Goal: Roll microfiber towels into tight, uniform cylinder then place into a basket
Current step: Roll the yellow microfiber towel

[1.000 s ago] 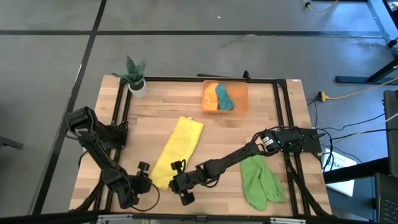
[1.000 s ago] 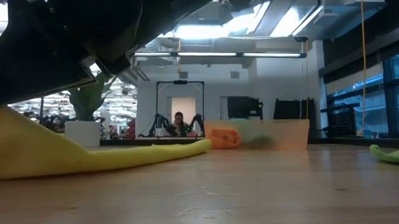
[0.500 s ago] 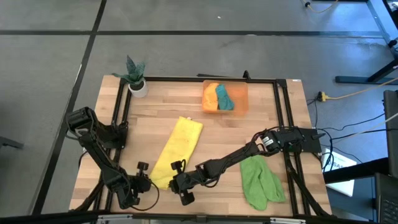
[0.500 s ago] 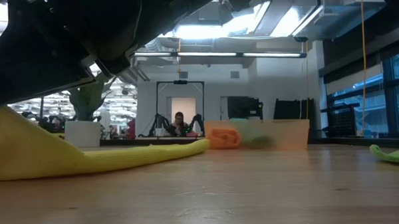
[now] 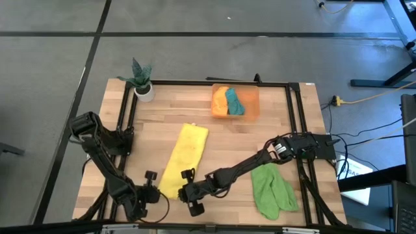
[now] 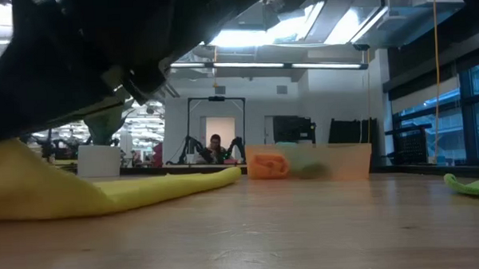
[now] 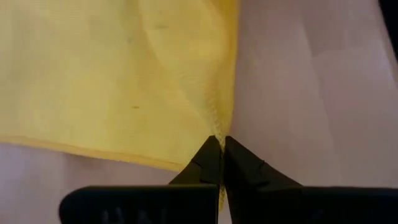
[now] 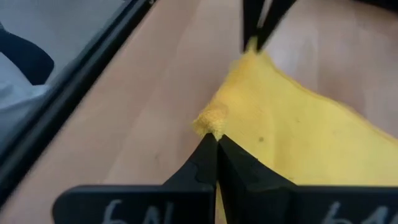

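Two claws clamped on yellow towel (image 5: pixel 183 156), one per near corner: left claw (image 7: pixel 219 148), right claw (image 8: pixel 214 140). Probably held up there to straighten it before the roll. Only far part of towel flat on worktop (image 5: pixel 286 136), short of basket. Orange and teal already binned; green (image 5: pixel 273 188) off to side.

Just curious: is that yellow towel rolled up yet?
No. The yellow towel is still a long open strip, each gripper pinching a near corner.
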Action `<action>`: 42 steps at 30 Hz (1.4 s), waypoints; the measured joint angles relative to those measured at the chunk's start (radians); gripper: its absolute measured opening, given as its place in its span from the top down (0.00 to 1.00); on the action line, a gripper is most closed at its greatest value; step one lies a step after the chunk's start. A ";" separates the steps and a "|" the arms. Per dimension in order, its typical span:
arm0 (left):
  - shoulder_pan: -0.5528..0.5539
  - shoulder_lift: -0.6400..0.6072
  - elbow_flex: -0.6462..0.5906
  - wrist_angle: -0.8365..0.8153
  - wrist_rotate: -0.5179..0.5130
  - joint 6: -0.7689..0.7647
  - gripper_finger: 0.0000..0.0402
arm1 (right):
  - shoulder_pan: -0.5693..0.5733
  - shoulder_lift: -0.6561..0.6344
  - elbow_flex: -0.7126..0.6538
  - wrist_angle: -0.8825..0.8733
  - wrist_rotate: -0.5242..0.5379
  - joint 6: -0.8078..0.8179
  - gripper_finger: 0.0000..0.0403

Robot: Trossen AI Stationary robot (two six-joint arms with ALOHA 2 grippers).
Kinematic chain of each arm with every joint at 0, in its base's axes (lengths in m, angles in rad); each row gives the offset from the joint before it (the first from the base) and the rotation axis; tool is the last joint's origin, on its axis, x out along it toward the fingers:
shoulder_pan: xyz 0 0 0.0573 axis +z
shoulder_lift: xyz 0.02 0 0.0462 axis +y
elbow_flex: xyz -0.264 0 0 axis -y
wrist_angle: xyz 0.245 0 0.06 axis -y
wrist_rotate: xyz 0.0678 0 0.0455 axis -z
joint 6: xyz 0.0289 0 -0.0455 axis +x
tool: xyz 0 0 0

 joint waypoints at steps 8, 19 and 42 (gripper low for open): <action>0.069 0.000 0.101 -0.084 0.019 -0.022 1.00 | 0.031 0.000 0.000 -0.082 0.000 0.145 0.99; 0.126 -0.001 0.116 -0.109 0.142 0.004 1.00 | 0.080 -0.025 0.000 -0.144 0.156 0.235 0.99; 0.244 0.006 0.108 -0.104 0.056 0.059 1.00 | 0.111 -0.054 0.000 -0.412 0.518 0.620 0.99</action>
